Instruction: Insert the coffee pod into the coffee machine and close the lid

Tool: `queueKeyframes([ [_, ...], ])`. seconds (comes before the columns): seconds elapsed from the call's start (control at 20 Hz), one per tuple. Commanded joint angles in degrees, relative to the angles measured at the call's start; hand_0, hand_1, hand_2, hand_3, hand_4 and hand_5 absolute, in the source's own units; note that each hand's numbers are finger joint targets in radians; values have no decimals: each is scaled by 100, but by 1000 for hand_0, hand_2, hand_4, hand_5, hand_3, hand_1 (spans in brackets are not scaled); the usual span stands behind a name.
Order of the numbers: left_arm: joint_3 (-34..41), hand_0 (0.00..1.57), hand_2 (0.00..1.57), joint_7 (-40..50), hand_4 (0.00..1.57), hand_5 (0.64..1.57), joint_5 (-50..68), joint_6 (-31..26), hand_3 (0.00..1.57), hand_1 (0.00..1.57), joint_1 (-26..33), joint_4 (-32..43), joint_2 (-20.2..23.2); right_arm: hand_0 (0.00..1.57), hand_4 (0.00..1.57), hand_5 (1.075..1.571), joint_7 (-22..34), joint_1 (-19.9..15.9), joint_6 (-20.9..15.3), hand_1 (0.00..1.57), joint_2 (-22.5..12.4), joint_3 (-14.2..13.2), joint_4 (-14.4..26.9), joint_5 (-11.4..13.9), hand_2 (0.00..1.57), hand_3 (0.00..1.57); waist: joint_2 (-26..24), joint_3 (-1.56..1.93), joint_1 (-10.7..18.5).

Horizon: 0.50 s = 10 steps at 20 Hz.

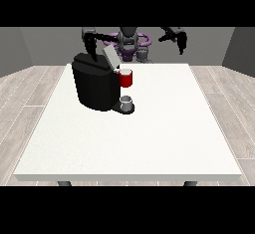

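Note:
A black coffee machine [94, 86] stands on the left half of the white table [149, 138]. Its grey lid [110, 57] is tilted up and open. A red part [126, 78] sits at the machine's front under the lid; I cannot tell if it is the pod. A small grey cup [127, 102] rests on the machine's base. The hand at the view's left [91, 45] hangs just above the machine's rear top, fingers pointing down. The hand at the view's right [178, 36] is raised off the table, far from the machine, and holds nothing.
The robot's torso [128, 43] stands behind the table's far edge. Wooden floor surrounds the table. The table's right half and front carry no objects that I can see.

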Motion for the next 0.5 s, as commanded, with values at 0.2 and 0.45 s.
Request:
queueKeyframes([
  [0.2,74,0,0,253,376,1571,159,194,0,0,344,-615,202,0,0,1571,-127,-208,-80,0,360,453,124,211,0,0,190,-1,-322],
  [0.45,181,0,0,367,331,1571,158,238,0,0,296,-621,403,0,79,1571,282,-750,103,0,168,443,137,154,0,0,215,-2,-349],
])
